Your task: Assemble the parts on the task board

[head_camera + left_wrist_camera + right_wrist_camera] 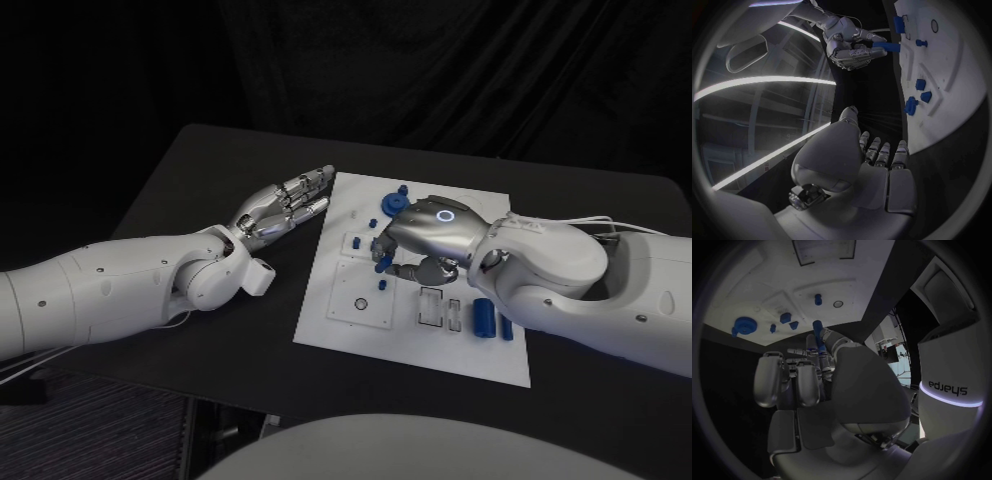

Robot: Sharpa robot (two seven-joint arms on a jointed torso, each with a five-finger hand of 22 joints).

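Task board (418, 345): white plate, small blue parts (391, 203) scattered.

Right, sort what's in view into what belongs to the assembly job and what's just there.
Belongs to the job:
- task board
- blue peg held by the right hand
- blue gear and small blue parts on the board
- two blue cylinders lying on the board

Just there:
- black table
- left hand, holding nothing
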